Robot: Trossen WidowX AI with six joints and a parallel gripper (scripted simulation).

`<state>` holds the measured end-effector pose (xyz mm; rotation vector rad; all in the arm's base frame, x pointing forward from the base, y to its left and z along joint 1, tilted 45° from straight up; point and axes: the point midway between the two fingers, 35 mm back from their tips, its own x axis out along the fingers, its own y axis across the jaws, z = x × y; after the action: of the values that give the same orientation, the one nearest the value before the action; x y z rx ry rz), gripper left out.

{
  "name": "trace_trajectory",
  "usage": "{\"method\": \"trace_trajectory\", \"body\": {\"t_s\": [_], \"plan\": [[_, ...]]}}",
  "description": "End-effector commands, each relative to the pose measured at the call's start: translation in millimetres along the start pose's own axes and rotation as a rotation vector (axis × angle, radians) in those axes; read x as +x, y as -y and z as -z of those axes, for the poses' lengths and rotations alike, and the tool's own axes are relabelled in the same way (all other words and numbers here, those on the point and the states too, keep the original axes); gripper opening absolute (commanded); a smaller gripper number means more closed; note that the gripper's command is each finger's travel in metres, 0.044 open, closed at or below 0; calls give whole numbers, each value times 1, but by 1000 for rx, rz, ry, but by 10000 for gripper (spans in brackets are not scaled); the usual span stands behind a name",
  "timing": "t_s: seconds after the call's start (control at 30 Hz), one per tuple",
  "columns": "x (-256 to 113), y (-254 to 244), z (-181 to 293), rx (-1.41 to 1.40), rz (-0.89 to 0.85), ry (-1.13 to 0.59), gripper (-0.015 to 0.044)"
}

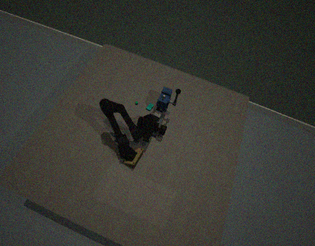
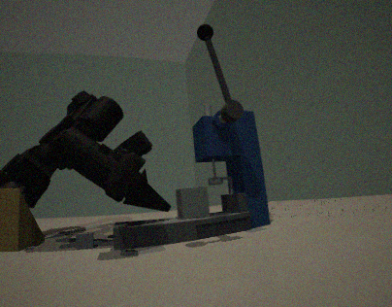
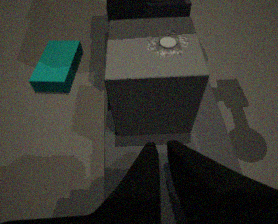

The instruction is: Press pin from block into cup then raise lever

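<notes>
The grey block [image 2: 192, 202] [image 3: 156, 60] stands upright on the long press bed [image 2: 156, 236]. Its pin [image 3: 168, 42] shows as a pale disc on the top face. The blue press [image 2: 212, 139] [image 1: 164, 99] stands at the bed's far end. Its thin punch [image 2: 214, 169] hangs above and beyond the block, not over it in the exterior view. The lever [image 2: 218, 68] [image 1: 176, 97] is raised, with a black knob at its end. My gripper [image 2: 169, 208] [image 3: 160, 149] is shut and empty, low over the bed, just short of the block's near face. I cannot make out the cup.
A teal block [image 1: 150, 107] [image 3: 56, 65] lies left of the bed in the wrist view. A tiny green piece [image 1: 136, 103] lies near it. A yellow wedge-shaped body [image 2: 6, 219] [image 1: 138, 158] is by the arm's base. A dark low block [image 2: 234, 203] sits beside the press column.
</notes>
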<state>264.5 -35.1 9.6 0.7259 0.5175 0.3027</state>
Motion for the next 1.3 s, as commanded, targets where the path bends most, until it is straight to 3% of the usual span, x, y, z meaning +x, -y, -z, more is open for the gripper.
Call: {"method": "trace_trajectory", "body": {"t_s": [0.0, 1.27], "plan": [[5, 1, -4, 2, 2, 2, 30], [46, -1, -31, 2, 0, 62, 30]]}}
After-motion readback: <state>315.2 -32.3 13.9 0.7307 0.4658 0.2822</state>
